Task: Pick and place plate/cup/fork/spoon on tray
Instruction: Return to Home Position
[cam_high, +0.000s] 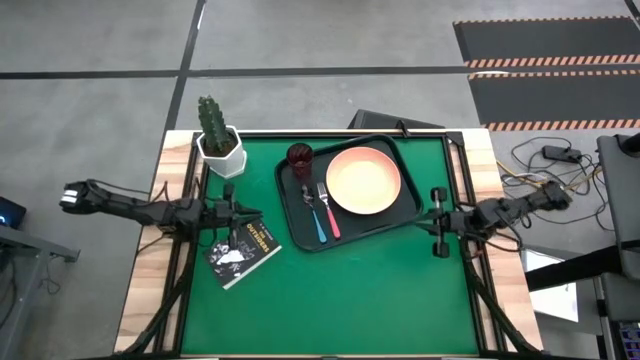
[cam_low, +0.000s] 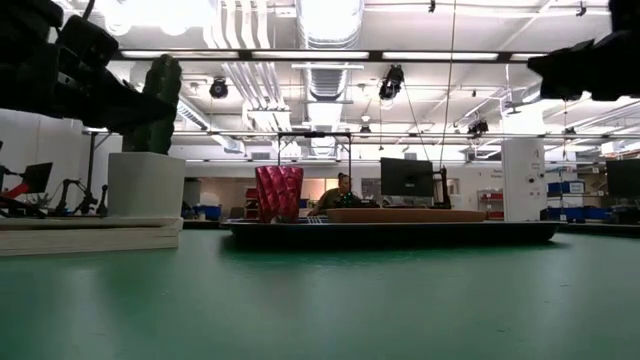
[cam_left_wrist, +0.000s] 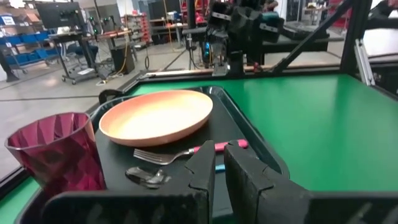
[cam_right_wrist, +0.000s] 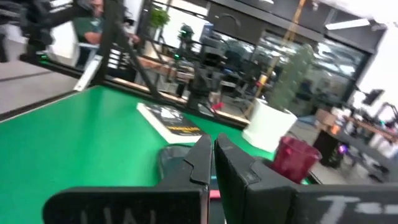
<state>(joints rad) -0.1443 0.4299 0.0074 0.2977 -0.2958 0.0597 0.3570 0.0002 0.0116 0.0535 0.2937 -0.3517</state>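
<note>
A large dark green-black rounded-rectangular tray (cam_high: 365, 224) with a raised rim lies slightly askew on the green-topped table (cam_high: 350, 305), between the 2 arms. All 4 pieces of tableware are on it. A round flat peach-pink plate (cam_high: 363, 180) fills the tray's right half. A small dark red translucent tumbler, the cup (cam_high: 300, 157), stands upright in the tray corner nearest a white hexagonal pot holding a green cactus (cam_high: 220, 150), which sits off the tray near the table's corner. The small fork (cam_high: 328, 210), with silver tines and a pink handle, and the small spoon (cam_high: 314, 216), with a dark metal bowl and a light blue handle, lie side by side on the tray floor. The fork is just beside the plate's rim and the spoon is on the fork's left; whether the 2 touch cannot be told. The left gripper (cam_high: 250, 213) hangs above the table left of the tray and apart from it, pointing toward it. Its fingers are drawn almost together on nothing. A small black book with yellow lettering (cam_high: 243, 250) lies flat just beside it. The right gripper (cam_high: 422, 222) hovers at the tray's right edge and faces the left one across the tray. Its fingers are likewise pressed close together and hold nothing. In the low view a person (cam_low: 343, 193) sits in the room far behind the table.
</note>
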